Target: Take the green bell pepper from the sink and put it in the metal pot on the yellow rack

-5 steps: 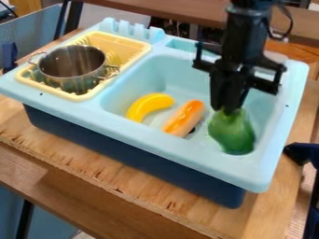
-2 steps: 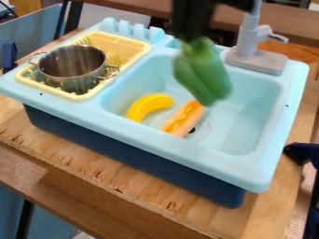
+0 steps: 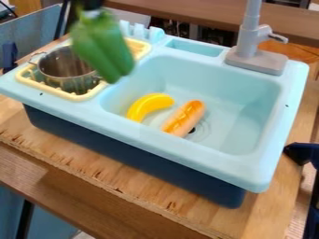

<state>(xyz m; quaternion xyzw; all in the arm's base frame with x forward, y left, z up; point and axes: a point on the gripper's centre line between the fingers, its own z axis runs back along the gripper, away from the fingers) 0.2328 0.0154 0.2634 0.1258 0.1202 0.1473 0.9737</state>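
Note:
The gripper [image 3: 91, 5] is at the top edge, upper left, shut on the top end of a green bell pepper [image 3: 103, 46]. The pepper hangs tilted in the air, in front of part of the metal pot [image 3: 70, 70] and the yellow drying rack [image 3: 82, 97]. Inside the light blue sink [image 3: 240, 116], a yellow banana [image 3: 149, 105] lies to the left of a hot dog [image 3: 184, 117], which rests beside the drain.
A grey faucet [image 3: 257, 53] stands at the sink's back right corner. The sink unit sits on a wooden table [image 3: 112, 170]. A dark blue object [image 3: 301, 153] is at the right edge.
The gripper has lifted the green pepper from the sink's right part and carried it up and left, over toward the pot and rack. Banana, hot dog and pot have stayed put.

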